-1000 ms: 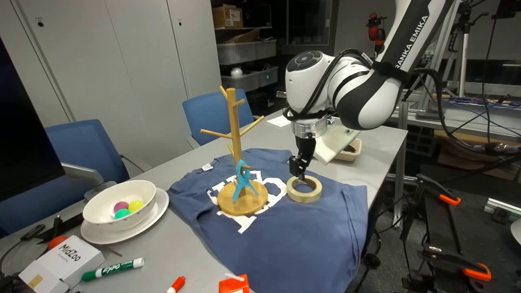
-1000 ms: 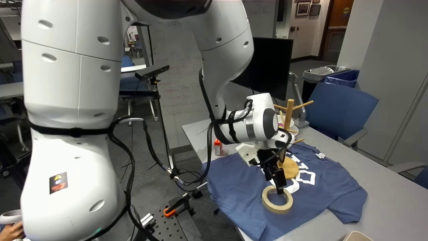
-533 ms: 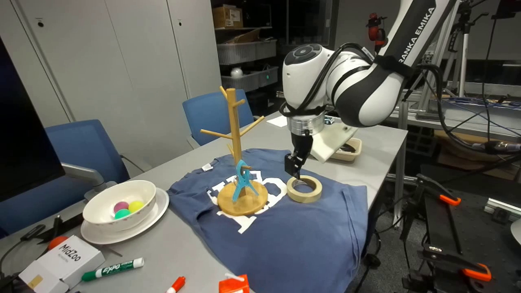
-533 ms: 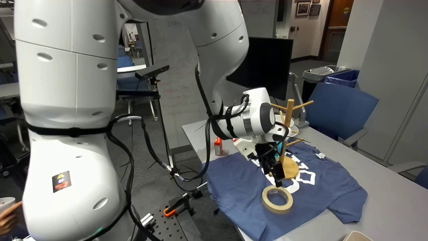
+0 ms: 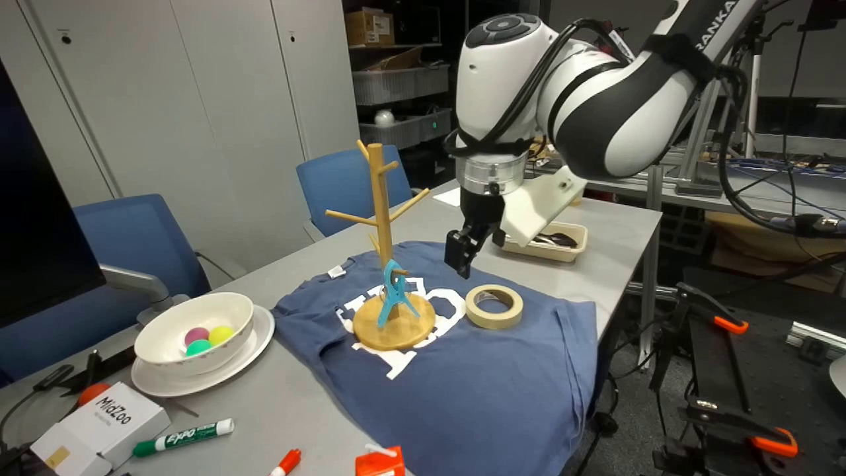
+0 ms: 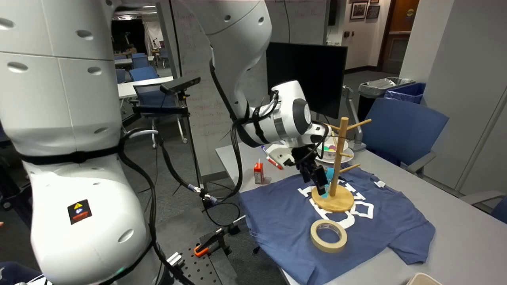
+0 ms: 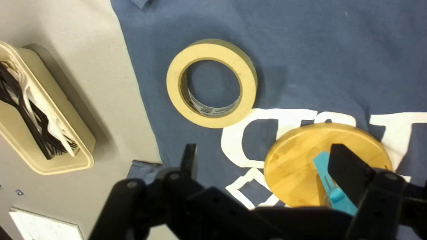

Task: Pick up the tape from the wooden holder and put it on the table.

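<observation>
The tape is a beige roll [image 5: 494, 322] lying flat on a blue shirt on the grey table [image 5: 291, 403]; it also shows in the other views [image 6: 330, 248] [image 7: 245, 83]. The wooden holder [image 5: 380, 205] has a round base and pegs and stands on the shirt [image 6: 340, 158]. A light-blue clamp [image 5: 394, 291] hangs on a low peg. My gripper [image 7: 263, 146] is open and empty, its fingers wide apart. It is above the shirt, beside the holder and apart from the tape [image 5: 461, 259]. In the wrist view one finger covers part of the clamp and base.
A cream cutlery tray [image 5: 538, 253] stands behind the shirt. A bowl with coloured balls [image 5: 228, 311] sits on a plate [image 5: 264, 330]. A white box [image 5: 109, 426], a green marker [image 5: 185, 436] and a red carton [image 5: 380, 463] lie nearer that camera. A monitor [image 6: 309, 79] stands at the table's end.
My gripper has risen from beside the tape's ring, with one fingertip low there before, and moved toward the holder's side. The tape has stayed in place on the shirt.
</observation>
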You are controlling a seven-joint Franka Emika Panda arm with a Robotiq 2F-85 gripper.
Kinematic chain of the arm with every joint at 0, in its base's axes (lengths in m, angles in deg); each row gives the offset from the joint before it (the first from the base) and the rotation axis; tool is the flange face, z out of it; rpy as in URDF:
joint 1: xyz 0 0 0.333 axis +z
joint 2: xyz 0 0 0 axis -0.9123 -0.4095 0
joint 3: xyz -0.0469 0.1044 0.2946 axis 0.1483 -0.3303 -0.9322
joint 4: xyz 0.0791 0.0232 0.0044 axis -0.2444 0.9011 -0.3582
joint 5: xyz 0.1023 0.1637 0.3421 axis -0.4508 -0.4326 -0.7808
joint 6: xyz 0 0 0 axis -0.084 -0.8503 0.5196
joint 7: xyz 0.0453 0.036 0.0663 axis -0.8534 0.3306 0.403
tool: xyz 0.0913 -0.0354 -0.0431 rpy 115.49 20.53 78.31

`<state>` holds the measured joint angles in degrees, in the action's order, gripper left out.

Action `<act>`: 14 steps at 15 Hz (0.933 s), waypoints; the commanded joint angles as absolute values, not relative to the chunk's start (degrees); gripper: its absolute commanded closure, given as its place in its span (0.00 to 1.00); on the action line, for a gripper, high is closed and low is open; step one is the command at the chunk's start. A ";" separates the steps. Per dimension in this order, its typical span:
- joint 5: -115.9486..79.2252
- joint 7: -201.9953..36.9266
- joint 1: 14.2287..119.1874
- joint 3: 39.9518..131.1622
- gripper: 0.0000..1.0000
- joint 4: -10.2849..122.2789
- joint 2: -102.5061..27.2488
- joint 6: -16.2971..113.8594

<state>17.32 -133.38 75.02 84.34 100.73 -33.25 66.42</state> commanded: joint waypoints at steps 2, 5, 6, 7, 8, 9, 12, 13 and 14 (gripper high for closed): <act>17.27 -132.18 75.99 82.22 0.00 104.59 -26.16 65.02; 17.53 -132.18 75.84 80.34 0.00 106.43 -22.64 64.49; 17.62 -132.23 75.69 79.73 0.00 106.92 -21.60 64.29; 17.36 -132.10 75.55 79.06 0.00 107.51 -20.44 63.92; 17.34 -132.07 75.37 78.50 0.00 108.00 -19.51 63.62; 17.23 -131.96 75.21 77.92 0.00 108.59 -18.35 63.20; 16.89 -131.64 74.74 76.41 0.00 110.18 -15.33 62.05; 16.72 -131.52 74.61 75.96 0.00 110.73 -14.38 61.86; 16.57 -131.38 74.50 75.56 0.00 111.17 -13.54 61.72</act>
